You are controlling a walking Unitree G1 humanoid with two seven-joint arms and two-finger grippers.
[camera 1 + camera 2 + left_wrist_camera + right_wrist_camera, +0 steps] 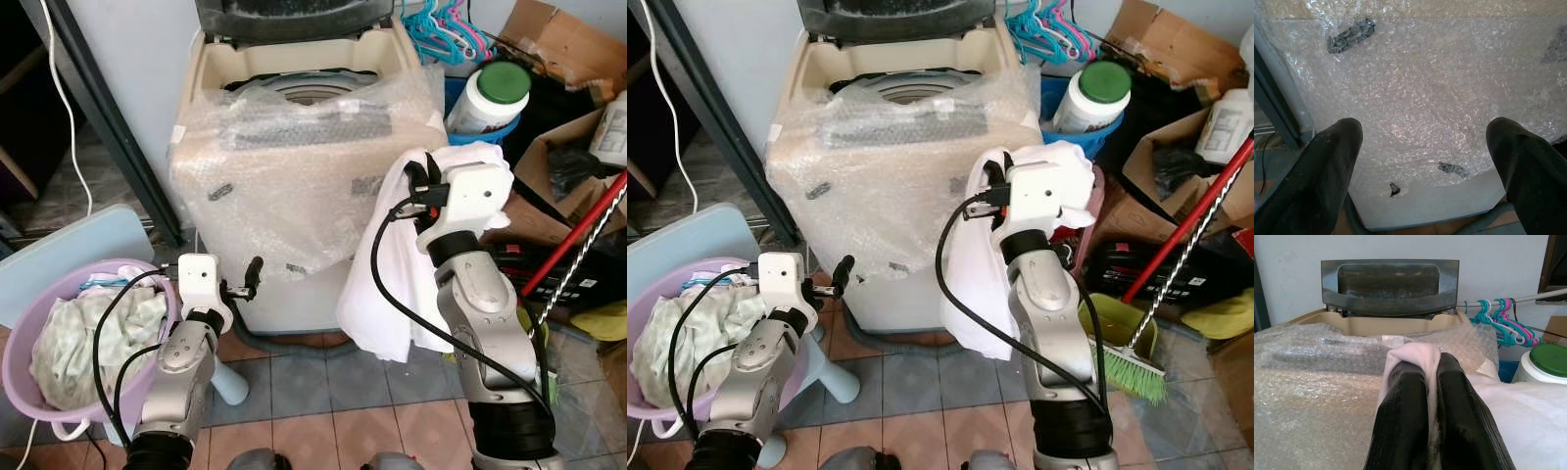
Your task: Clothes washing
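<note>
White cloth [392, 264] hangs pinched in the closed right gripper [1432, 382], lifted level with the open-lidded washing machine [304, 127] ready to drop in, while the left gripper [1425, 166] waits open beside the laundry basket [20, 362].

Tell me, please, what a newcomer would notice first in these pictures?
The beige top-loading washing machine, wrapped in bubble wrap, stands in the middle with its lid raised. The right gripper holds a white cloth just in front of it. At lower left, a pink plastic basin holds pale green laundry, beside the open left gripper.
</note>
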